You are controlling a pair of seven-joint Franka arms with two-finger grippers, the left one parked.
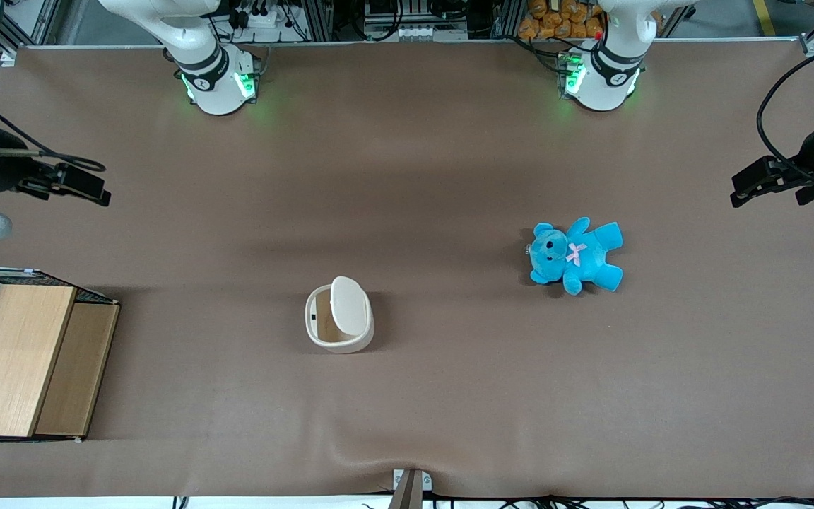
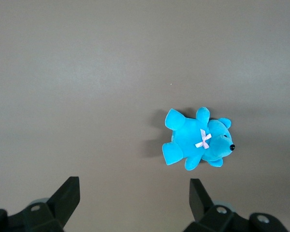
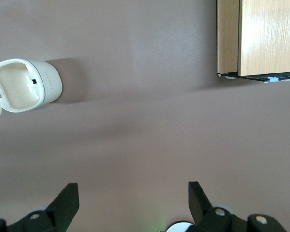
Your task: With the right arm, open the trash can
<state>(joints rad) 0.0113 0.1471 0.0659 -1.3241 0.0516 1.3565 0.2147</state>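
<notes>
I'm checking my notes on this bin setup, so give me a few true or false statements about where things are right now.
1. The trash can has its lid up, showing the tan inside. True.
2. The gripper holds the lid. False: it hangs open above bare table, apart from the can.
3. The blue teddy lies inside the can. False: it lies on the table, toward the parked arm's end.
4. A wooden box sits toward the working arm's end. True.
</notes>
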